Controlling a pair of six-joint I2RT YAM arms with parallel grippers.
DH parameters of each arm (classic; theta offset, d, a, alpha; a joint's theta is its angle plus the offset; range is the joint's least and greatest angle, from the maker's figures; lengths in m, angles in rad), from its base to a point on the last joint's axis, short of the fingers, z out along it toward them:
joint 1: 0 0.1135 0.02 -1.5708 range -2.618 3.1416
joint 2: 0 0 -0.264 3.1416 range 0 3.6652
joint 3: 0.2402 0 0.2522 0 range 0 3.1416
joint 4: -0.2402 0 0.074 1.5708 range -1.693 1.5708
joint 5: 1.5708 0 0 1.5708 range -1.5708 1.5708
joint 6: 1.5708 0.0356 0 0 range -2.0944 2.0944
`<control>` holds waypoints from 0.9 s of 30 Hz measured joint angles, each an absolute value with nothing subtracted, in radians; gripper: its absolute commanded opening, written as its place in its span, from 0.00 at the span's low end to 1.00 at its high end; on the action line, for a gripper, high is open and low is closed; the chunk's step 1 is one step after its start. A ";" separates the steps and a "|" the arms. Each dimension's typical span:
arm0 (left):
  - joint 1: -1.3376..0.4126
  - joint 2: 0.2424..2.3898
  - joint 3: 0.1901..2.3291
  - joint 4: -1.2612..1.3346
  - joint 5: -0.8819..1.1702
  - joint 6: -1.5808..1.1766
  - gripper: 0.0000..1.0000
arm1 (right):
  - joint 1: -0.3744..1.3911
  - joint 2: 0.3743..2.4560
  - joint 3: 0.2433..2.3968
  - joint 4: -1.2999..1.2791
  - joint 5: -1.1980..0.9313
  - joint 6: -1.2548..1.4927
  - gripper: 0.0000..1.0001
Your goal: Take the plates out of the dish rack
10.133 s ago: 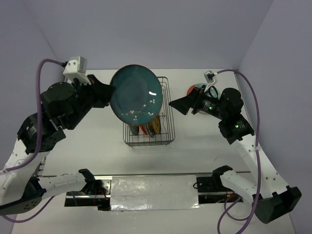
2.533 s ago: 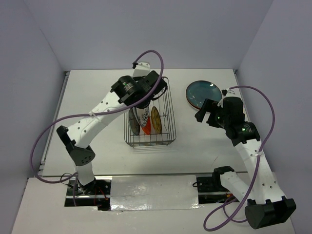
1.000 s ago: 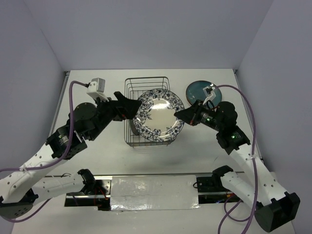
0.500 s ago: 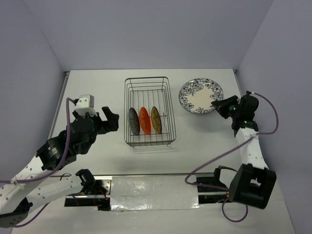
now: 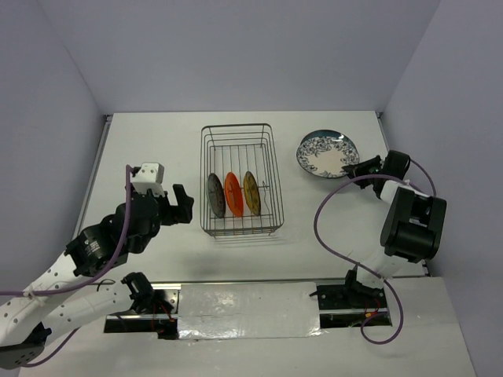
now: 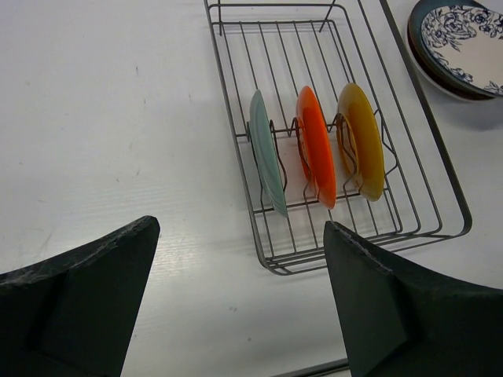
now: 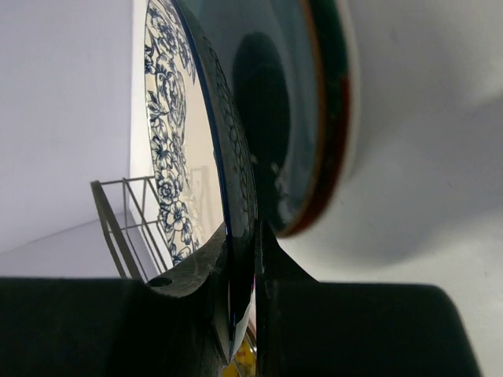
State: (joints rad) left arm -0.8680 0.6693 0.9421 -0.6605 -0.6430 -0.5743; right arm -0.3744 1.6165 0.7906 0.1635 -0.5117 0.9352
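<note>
While the right gripper (image 5: 355, 167) pinches the rim of the floral plate (image 5: 326, 153), tilted over the big teal plate (image 7: 314, 102) right of the dish rack (image 5: 263, 137), the left gripper (image 5: 182, 206) hangs spread wide left of the rack, holding nothing. Upright between the prongs: small teal plate (image 6: 267, 153), orange plate (image 6: 316, 145), yellow plate (image 6: 361, 141).

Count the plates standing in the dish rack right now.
3, upright side by side in the dish rack: teal plate left, red-orange plate middle, yellowish plate right. None appear hidden.
</note>
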 measured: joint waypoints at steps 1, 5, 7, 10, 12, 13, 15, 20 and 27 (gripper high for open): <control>-0.868 0.669 0.942 -0.661 -0.641 -0.574 0.98 | -0.374 1.627 0.805 0.173 -0.512 0.933 0.09; -0.868 0.665 0.942 -0.662 -0.638 -0.575 0.98 | -0.375 1.658 0.865 0.181 -0.513 0.920 0.16; -0.868 0.667 0.942 -0.665 -0.638 -0.575 0.98 | -0.375 1.689 0.897 0.179 -0.514 0.912 0.19; -0.868 0.673 0.942 -0.672 -0.638 -0.575 0.98 | -0.375 1.745 0.937 0.179 -0.514 0.897 0.22; -0.868 0.675 0.942 -0.675 -0.636 -0.575 0.98 | -0.375 1.773 0.943 0.178 -0.513 0.890 0.25; -0.868 0.677 0.942 -0.675 -0.633 -0.575 0.98 | -0.375 1.782 0.943 0.172 -0.516 0.889 0.29; -0.868 0.677 0.942 -0.675 -0.629 -0.575 0.98 | -0.376 1.788 0.943 0.168 -0.528 0.884 0.46; -0.868 0.686 0.942 -0.676 -0.625 -0.575 0.98 | -0.366 1.771 0.967 0.118 -0.512 0.847 0.78; -0.868 0.692 0.942 -0.681 -0.624 -0.575 0.98 | -0.295 1.683 1.044 -0.142 -0.331 0.762 0.80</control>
State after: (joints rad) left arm -0.8680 0.6922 0.9421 -0.6807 -0.6235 -0.5755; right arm -0.2951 1.6829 1.0439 -0.1421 -0.3305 0.7616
